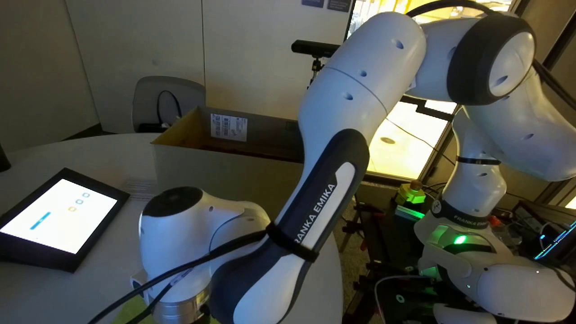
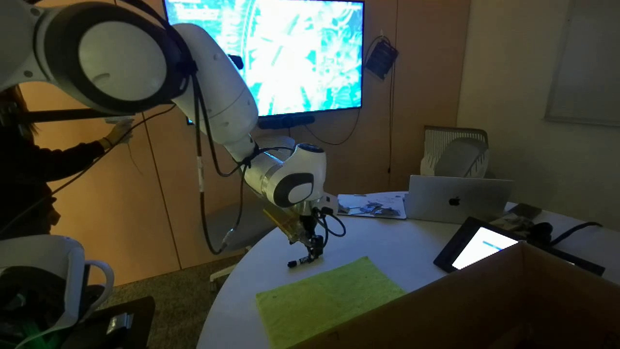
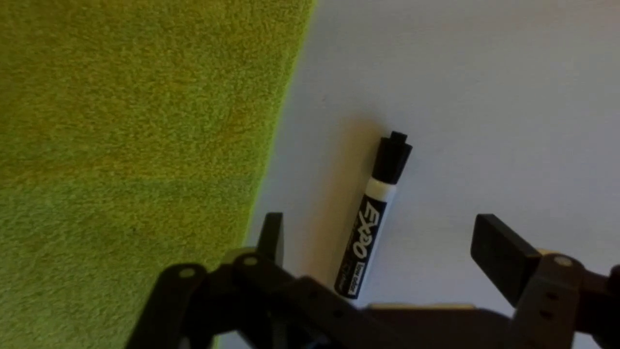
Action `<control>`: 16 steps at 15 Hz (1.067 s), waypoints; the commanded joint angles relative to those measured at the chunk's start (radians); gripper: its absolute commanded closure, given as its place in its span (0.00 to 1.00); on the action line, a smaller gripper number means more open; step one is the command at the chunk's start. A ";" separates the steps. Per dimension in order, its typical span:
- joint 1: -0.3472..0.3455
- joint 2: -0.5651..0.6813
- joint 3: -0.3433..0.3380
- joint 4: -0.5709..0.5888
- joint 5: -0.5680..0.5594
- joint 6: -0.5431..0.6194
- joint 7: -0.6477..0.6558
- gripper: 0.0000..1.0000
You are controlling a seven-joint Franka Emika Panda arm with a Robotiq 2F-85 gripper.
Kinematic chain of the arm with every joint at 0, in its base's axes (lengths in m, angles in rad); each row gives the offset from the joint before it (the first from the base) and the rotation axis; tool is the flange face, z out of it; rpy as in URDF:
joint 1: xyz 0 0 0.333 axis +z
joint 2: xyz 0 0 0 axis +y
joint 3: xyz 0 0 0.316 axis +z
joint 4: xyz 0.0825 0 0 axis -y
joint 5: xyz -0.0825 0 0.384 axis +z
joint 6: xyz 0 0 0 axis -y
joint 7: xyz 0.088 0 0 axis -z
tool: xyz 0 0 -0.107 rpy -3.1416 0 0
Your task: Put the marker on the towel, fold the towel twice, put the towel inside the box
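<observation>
Yellow-green towel on rounded white table, bright screen, carpet

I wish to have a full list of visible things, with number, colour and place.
table: one, white, in all views
box: one, brown, open, on the table
towel: one, yellow-green, flat, near the box
marker: one, black and white, on the table, beside the towel
label: one, white, inside the box
tablet: one, black, bright screen, on the table
laptop: one, silver, on the table
printed paper: count unclear, white, beside the laptop
chairs: several, grey, beyond the table
television: one, bluish picture, on a wall
person: one, dark-clothed, partly visible in an exterior view
arm: one, white and black, over the table
gripper: one, black, open, jaws on either side of the marker

Small unclear items left out.
</observation>
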 commanded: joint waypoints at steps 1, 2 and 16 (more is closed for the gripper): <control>0.041 0.054 -0.009 0.059 -0.016 0.013 0.045 0.00; 0.053 0.065 -0.013 0.066 -0.021 0.017 0.053 0.00; 0.167 0.195 -0.104 0.213 -0.130 0.032 0.104 0.00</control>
